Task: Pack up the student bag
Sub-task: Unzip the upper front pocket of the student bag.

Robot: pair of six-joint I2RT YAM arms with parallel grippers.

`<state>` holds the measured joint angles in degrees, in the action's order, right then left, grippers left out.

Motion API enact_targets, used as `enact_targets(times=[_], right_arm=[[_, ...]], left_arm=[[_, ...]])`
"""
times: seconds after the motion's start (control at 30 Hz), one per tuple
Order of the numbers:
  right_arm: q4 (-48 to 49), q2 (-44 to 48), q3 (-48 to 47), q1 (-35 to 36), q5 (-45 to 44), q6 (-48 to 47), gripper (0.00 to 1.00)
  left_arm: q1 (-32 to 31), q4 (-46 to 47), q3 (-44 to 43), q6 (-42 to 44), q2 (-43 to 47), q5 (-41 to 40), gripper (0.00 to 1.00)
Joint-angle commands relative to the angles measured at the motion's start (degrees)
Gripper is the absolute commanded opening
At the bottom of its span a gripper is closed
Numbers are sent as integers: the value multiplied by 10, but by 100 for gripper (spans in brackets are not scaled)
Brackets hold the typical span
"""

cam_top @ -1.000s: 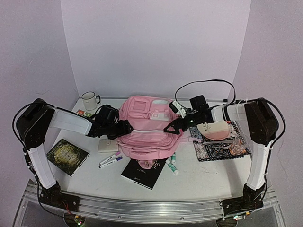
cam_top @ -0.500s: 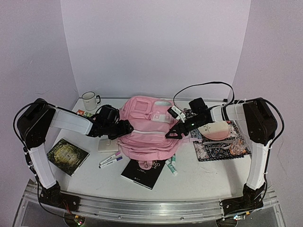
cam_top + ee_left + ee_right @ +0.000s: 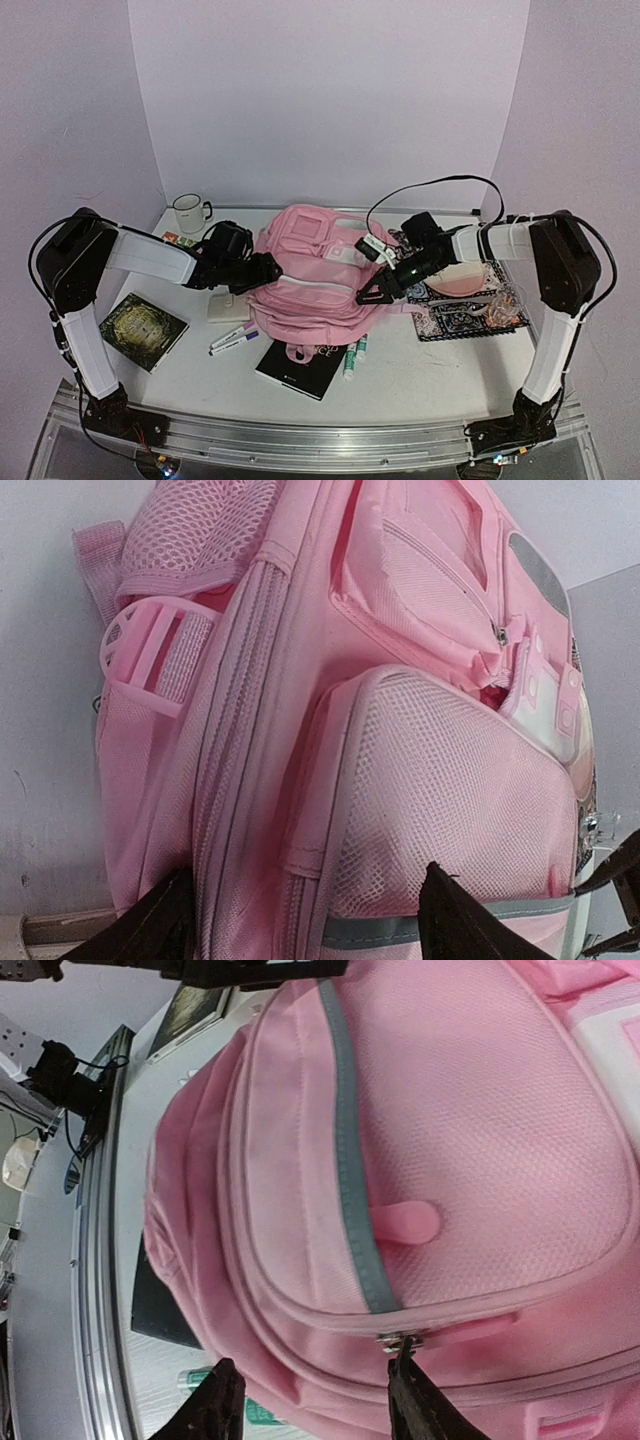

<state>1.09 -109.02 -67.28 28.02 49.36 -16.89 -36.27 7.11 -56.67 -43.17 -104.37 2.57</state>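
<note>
Top external view showed me the student bag [image 3: 315,290] lying front-up in the middle of the tabletop [image 3: 420,380], its near end overlapping a black notebook [image 3: 300,368]. From the left, a dark book [image 3: 142,330] lay near the left edge, a mug [image 3: 188,212] stood in the far left corner, and two markers [image 3: 233,338] lay just beside the bag. My left tool [image 3: 262,270] sat at the bag's left side, jaws wide and straddling the fabric; I could not tell whether it pinched. My right tool [image 3: 368,295] sat at the bag's right side, jaws about half apart, with nothing clamped that I could see.

I judged the main risk to be the right tool catching soft fabric instead of the zip pull [image 3: 397,1341]. A tug could then drag the whole bag across the notebook and markers, unless the left tool braced it.

Only the right wrist view showed that metal pull, just beside one finger. The left wrist view showed the mesh pocket between its fingers. Only the top view showed all the loose items.
</note>
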Motion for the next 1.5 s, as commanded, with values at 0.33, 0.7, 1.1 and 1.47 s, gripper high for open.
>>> enact_targets(times=[0.33,0.7,1.1,1.47], right_arm=[[-19,64,-4,10,-86,-20,55],[-16,-24,-74,7,-80,-15,87],[18,-15,-13,7,-109,7,97],[36,-10,16,14,-58,20,96]], left_arm=[[-1,5,-34,21,-18,-12,75],[0,2,-42,31,-22,-7,56],[0,2,-55,23,-40,-11,19],[0,3,-56,12,-47,-20,1]])
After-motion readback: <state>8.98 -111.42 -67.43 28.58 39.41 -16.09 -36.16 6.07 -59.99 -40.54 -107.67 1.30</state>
